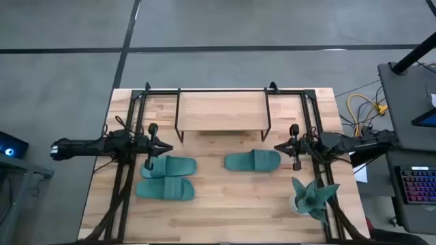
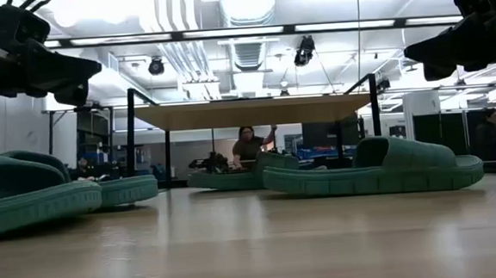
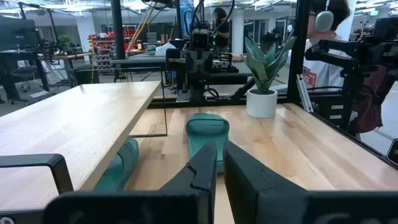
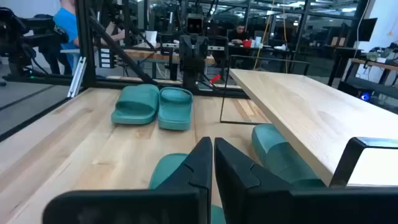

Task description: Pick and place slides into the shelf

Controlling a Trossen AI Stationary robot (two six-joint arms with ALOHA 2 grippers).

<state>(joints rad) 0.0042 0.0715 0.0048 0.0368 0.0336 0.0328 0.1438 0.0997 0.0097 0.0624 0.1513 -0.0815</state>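
Three slides (image 1: pixel 253 160) lie on the surface (image 1: pixel 225 218) in front of the shelf (image 1: pixel 221 110), long axes running left-right, a fourth partly visible beneath it, while left gripper (image 1: pixel 165 146) and right gripper (image 1: pixel 278 146) hover with jaws together.

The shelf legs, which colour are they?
Black, thin metal legs; the high view shows them best.

The shelf (image 1: pixel 221 110) top board hides whatever lies under it from above; the low view shows a slide (image 2: pixel 233 176) beneath, partly covered by the nearer slide (image 2: pixel 375 170). Another slide (image 2: pixel 23 196) is cut off by that picture's left edge. The plant (image 1: pixel 312 197) pot stands under its leaves near the table's right edge.
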